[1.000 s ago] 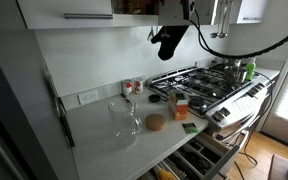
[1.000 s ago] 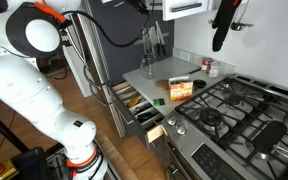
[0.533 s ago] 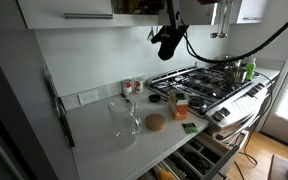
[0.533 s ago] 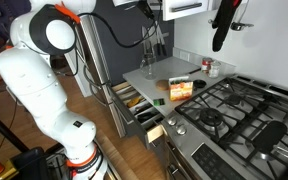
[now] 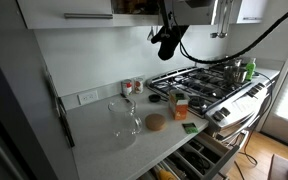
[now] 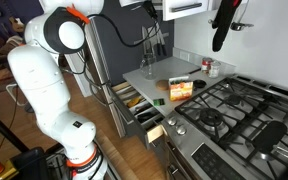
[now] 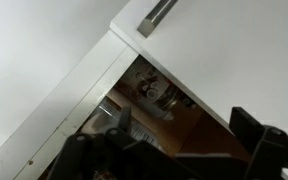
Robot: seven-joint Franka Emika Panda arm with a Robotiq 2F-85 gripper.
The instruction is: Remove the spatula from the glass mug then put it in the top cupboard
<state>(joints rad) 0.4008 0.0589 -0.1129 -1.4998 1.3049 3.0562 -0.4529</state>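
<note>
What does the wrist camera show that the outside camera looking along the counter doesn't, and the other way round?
Only the wrist view: blurred items standing inside the white top cupboard, seen close up. Only an exterior view: the large clear glass mug and a round brown disc on the grey counter, with the gas stove beside them. Both: the cupboard's flat white front, its brownish opening, and a slim steel bar handle.

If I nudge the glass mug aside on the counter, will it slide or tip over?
The glass mug stands upright with a wide rounded body, so it would probably slide rather than tip. Clear glass on the smooth counter likely offers little grip and could chip if knocked hard. It looks empty, so it is probably easy to shove.
</note>
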